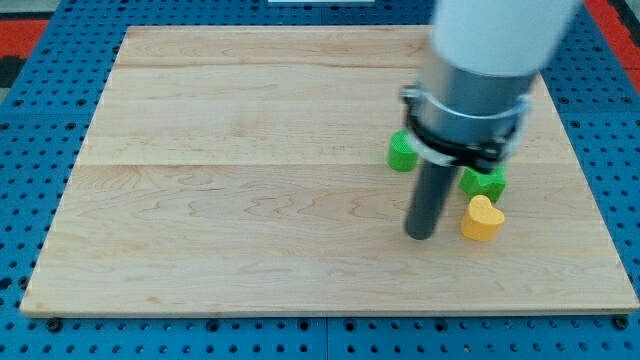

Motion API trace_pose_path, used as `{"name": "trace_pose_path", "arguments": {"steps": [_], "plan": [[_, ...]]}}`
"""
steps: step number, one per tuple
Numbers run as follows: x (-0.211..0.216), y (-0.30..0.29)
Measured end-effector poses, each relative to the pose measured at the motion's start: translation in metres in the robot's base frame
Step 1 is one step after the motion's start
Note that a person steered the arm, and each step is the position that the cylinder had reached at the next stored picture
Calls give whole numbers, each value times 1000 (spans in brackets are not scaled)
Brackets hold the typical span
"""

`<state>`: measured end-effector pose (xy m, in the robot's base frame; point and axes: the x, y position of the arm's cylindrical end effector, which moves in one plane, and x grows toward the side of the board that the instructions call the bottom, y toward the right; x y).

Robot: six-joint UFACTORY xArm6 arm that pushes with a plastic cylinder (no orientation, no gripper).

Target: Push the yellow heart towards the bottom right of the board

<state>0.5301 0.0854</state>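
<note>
Tip (420, 236) just left of heart (482, 219); no fingers here (bare rod). Risk: off-centre shove spinning heart up into green block (483, 182) behind, or glancing past.

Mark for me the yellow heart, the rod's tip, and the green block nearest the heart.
yellow heart (482, 220), camera view, middle of its top face.
my tip (420, 236), camera view, the rod's very lower end, just to the heart's left in the view.
green block (485, 182), camera view, its top face, just above the heart.

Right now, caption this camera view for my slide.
My tip sits just left of the yellow heart, two green blocks behind.
</note>
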Motion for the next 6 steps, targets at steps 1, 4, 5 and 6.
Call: {"name": "trace_pose_path", "arguments": {"steps": [1, 4, 5, 6], "plan": [[-7, 34], [-41, 74], [-39, 88], [-2, 105]]}}
